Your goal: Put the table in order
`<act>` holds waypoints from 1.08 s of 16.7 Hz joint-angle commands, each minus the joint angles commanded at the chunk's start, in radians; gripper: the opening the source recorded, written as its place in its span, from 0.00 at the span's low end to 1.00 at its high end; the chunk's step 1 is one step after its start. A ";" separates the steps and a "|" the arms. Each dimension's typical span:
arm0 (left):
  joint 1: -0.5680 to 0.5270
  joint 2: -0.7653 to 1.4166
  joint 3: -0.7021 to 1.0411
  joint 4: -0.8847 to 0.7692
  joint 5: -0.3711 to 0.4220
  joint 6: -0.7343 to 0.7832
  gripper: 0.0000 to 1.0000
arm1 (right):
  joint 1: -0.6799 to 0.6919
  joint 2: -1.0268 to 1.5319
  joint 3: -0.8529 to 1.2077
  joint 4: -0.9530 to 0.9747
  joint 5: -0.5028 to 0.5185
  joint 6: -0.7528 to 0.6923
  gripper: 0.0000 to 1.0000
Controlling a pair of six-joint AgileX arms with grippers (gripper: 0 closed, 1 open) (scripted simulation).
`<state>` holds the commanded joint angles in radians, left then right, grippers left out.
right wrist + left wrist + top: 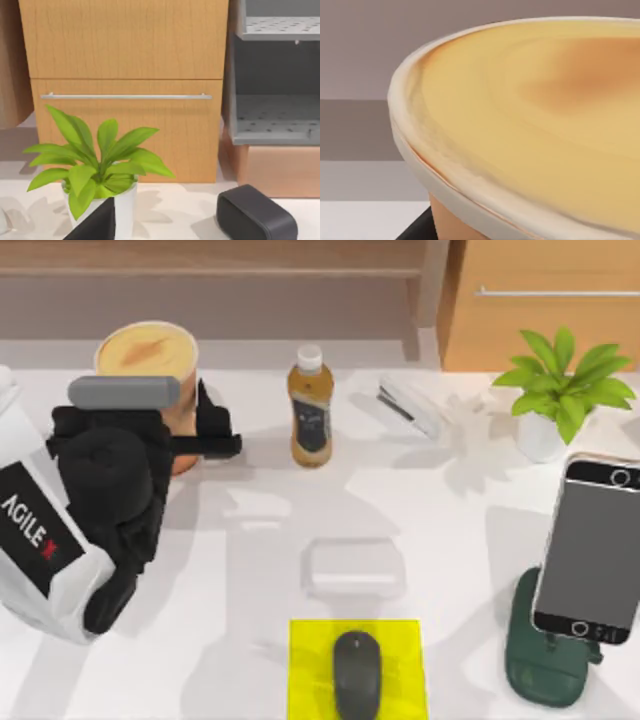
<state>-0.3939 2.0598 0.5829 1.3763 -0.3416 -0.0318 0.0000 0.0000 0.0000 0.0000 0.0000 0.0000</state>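
Observation:
The white table [250, 570] carries several loose items. At its back left stands an orange cup with a cream lid [148, 355]. My left gripper [190, 440] sits around the cup's body, shut on it, with one black finger [218, 435] showing on the cup's right side. The arm hides the other finger. The left wrist view looks across the cup's lid [535, 125] from very close. A dark part of my right gripper [95, 225] shows in the right wrist view, beside the potted plant [100, 170].
A tea bottle [310, 410], white stapler [410, 405] and potted plant [560, 390] line the back. A phone [590, 550] leans on a green stand [545, 665]. A mouse [357, 672] lies on a yellow pad [310, 640] in front of a white box [355, 568]. Black speaker [255, 215].

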 joint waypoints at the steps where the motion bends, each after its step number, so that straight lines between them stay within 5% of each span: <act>1: 0.000 0.000 0.000 0.000 0.000 0.000 0.00 | 0.000 0.000 0.000 0.000 0.000 0.000 1.00; 18: 0.136 -0.275 0.222 -0.296 0.148 0.130 0.00 | 0.000 0.000 0.000 0.000 0.000 0.000 1.00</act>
<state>-0.2578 1.7850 0.8046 1.0805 -0.1935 0.0980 0.0000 0.0000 0.0000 0.0000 0.0000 0.0000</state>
